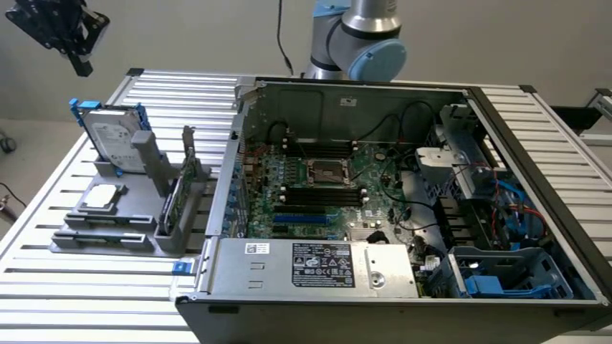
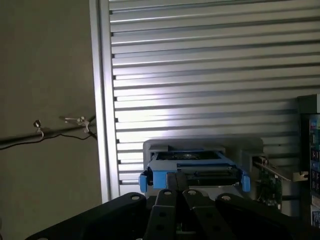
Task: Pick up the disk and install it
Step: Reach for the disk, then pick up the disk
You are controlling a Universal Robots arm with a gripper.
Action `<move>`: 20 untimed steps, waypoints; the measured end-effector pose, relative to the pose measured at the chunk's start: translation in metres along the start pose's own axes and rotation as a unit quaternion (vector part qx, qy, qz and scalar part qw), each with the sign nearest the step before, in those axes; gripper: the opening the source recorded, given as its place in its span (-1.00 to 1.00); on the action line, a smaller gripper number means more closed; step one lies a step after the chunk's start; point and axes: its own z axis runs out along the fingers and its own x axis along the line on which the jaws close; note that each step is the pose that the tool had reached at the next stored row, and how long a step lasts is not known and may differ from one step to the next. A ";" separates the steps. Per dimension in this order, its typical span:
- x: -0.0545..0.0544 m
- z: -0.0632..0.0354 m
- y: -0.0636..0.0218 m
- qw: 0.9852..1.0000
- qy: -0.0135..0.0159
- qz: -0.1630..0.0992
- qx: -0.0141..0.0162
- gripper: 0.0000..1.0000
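Note:
The disk (image 1: pixel 115 140), silver-grey with a white label and a blue carrier frame, stands upright in a grey holder (image 1: pixel 105 229) on the exterior view's left. My gripper (image 1: pixel 79 63) hangs high above and behind it, well apart, touching nothing. In the wrist view the disk (image 2: pixel 195 172) shows edge-on, its blue frame just beyond my gripper (image 2: pixel 178 196). The fingers (image 2: pixel 166 200) stand close together, shut on nothing.
The holder also carries a small square silver chip (image 1: pixel 102 197) and a thin green card (image 1: pixel 177 193) standing on edge. An open computer case (image 1: pixel 383 193) fills the slatted metal table's (image 1: pixel 57 287) middle and right, with blue drive bays (image 1: pixel 497 276) at its near right corner.

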 end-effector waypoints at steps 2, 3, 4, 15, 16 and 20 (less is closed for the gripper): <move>0.002 0.0005 0.0013 1.000 0.000 -0.008 0.004 -0.79; 0.002 0.0008 0.0017 1.000 0.000 -0.013 0.006 -0.79; 0.003 0.0011 0.0022 1.000 0.000 -0.017 0.009 -0.79; 0.006 0.0030 0.0057 0.999 -0.002 -0.049 0.020 -0.79; 0.006 0.0030 0.0058 0.999 -0.002 -0.050 0.020 -0.79; 0.006 0.0030 0.0058 0.998 -0.002 -0.052 0.020 -0.79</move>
